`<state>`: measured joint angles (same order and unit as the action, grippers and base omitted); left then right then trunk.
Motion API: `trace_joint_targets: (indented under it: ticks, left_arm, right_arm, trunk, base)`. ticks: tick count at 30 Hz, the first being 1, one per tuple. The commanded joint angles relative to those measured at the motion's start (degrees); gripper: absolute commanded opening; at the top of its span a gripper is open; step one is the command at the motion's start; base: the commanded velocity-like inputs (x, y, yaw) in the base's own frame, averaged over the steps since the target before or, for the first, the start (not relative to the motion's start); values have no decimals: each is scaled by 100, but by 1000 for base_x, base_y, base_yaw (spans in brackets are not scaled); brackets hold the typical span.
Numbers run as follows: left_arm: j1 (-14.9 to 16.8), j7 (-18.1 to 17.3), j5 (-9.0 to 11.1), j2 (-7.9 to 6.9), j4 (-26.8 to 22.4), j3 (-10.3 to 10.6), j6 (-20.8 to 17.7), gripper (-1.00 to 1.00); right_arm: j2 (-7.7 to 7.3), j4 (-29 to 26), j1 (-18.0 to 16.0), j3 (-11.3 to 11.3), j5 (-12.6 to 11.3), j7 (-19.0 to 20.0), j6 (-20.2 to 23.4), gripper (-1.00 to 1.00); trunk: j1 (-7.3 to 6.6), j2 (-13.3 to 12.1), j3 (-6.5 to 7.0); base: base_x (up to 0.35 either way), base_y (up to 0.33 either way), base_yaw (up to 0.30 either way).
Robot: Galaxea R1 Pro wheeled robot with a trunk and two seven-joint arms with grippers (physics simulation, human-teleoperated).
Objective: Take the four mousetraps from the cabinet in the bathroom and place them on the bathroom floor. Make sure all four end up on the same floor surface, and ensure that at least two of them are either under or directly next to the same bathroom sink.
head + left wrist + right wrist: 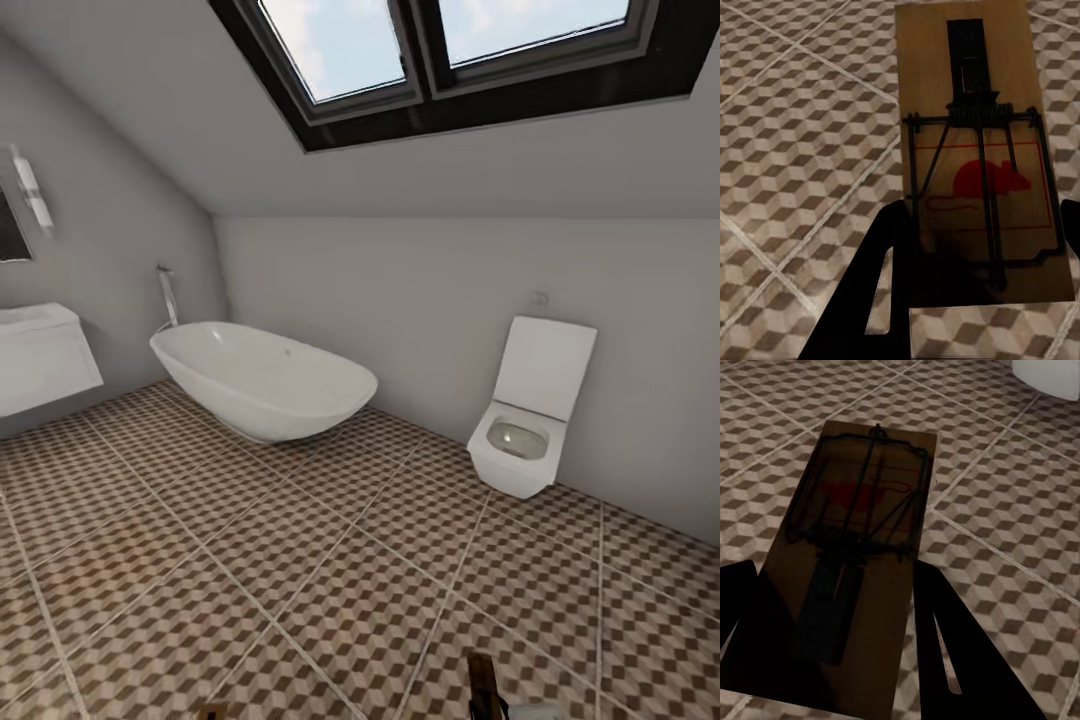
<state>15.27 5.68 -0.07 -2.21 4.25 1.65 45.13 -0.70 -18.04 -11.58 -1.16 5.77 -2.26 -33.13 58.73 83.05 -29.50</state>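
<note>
In the left wrist view, a light wooden mousetrap (975,150) with black wire and a red mouse print sits between my left gripper's (979,262) dark fingers (881,285), held above the cube-pattern bathroom floor (795,150). My right gripper (840,630) is likewise shut on a second, shadowed mousetrap (859,555) over the floor (1005,570). In the head view, the tips of both traps (485,685) poke up at the bottom edge. The white bathroom sink (40,350) hangs on the left wall. The cabinet is out of view.
A white oval bathtub (265,380) stands at the back left, with a white square toilet (525,420) on the back wall to the right. A skylight (450,50) sits in the sloped ceiling. Patterned floor (330,570) stretches between me and them.
</note>
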Motion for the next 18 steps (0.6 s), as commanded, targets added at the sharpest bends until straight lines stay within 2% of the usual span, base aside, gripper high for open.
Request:
trace_joint_targets:
  ticks: [1, 18]
  left_arm:
    - [11, 39, -11, 2, 23, 20, 29, -100]
    - [11, 39, -11, 2, 23, 20, 30, -100]
  right_arm:
    - [0, 2, -2, -15, 38, 6, -17, -100]
    - [0, 2, -2, -15, 38, 6, -18, -100]
  trunk:
    - [0, 3, -6]
    - [0, 3, -6]
  base:
    - [0, 0, 283]
    - [0, 0, 283]
